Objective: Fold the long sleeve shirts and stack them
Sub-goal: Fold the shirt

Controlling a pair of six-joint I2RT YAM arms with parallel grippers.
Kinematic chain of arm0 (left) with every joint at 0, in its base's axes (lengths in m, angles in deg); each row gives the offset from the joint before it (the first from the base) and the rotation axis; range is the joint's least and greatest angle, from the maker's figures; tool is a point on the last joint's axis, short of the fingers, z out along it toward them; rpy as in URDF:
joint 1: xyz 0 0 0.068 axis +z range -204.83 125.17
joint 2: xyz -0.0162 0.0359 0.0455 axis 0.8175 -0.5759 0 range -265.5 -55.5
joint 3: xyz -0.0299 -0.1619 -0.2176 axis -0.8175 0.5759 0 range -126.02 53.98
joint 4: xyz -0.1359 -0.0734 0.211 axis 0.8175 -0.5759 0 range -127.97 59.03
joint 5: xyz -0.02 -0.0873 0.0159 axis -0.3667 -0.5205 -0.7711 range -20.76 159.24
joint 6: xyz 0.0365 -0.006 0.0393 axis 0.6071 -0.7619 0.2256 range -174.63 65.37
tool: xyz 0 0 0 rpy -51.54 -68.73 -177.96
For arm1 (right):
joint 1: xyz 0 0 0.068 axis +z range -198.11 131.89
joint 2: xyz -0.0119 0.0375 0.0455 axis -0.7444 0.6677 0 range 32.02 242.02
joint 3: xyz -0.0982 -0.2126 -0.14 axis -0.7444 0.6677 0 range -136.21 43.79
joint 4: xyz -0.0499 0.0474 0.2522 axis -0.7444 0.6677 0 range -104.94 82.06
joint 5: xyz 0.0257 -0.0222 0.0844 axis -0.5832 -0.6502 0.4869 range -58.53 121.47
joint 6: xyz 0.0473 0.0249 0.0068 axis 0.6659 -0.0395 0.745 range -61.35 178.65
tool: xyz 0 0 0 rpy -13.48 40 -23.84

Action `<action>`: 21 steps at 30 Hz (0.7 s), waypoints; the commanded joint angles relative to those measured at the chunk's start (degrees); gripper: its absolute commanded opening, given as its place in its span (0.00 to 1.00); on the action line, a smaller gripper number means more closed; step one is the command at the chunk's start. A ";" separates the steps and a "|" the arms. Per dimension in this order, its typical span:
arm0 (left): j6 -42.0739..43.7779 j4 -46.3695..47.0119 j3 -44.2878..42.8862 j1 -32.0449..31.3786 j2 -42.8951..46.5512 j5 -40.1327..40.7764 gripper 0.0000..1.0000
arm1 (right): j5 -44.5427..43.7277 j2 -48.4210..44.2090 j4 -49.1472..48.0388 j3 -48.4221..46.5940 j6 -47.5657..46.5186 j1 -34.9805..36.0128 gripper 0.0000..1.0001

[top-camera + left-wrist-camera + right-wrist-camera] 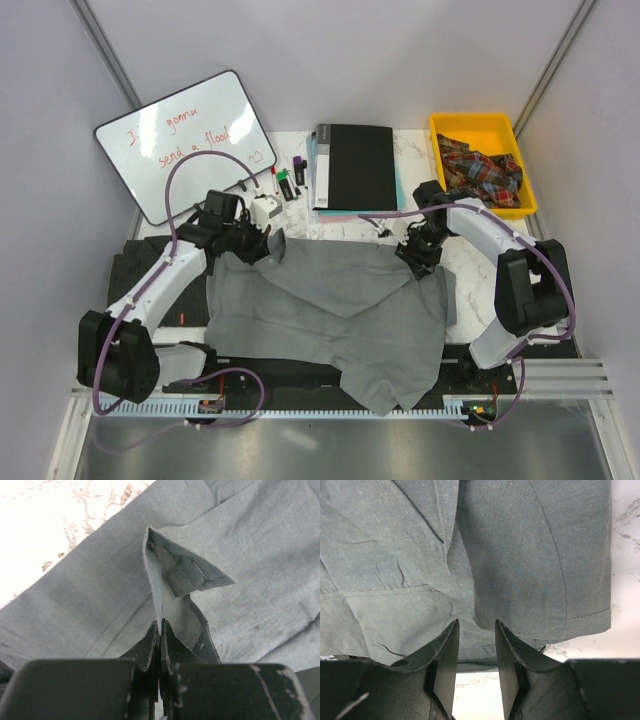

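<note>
Your grey shirt point(330, 310) lies spread over the middle of the table point(470, 275). Its lowest flap reaches the near edge, and its upper corners point toward the far left and far right. A dark shirt point(130, 268) shows from under it along the left edge, so the grey one seems to be the one being worked on top.

Your left gripper point(160, 627) is at the far-left corner of the grey shirt. Its fingers are pressed together on a pinch of cloth, and a peaked fold stands up just past the tips. That grip looks meant to hold the corner so it can be lifted or drawn across.

Your right gripper point(476, 625) is at the far-right corner. Its jaws stand apart, straddling a soft ridge of cloth beside the stitched hem, and nothing is clamped yet. From the way both claws take opposite corners of one edge, I'd judge you are setting up a two-handed fold.

Beyond the shirt, along the far edge, the whiteboard point(190, 140) sits at the left, the black book point(355, 165) in the middle and the yellow bin point(440, 130) at the right corner, all apart from the cloth.
</note>
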 commanded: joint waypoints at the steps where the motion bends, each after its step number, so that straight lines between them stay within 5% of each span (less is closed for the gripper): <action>1: 2.35 1.68 -2.94 0.35 -0.54 1.66 0.02 | -0.98 0.15 -1.65 1.04 -2.30 0.07 0.41; 3: 2.53 1.60 -3.81 0.52 -0.81 2.02 0.02 | -1.42 0.33 -2.35 1.74 -2.65 0.07 0.38; 7: 2.97 1.68 -4.70 0.70 -1.25 2.45 0.02 | -2.74 0.95 -3.05 1.48 -2.83 0.16 0.00; 21: 5.17 3.53 -1.81 2.89 -4.50 5.62 0.02 | -3.28 2.27 -0.69 0.96 -3.70 -1.25 0.00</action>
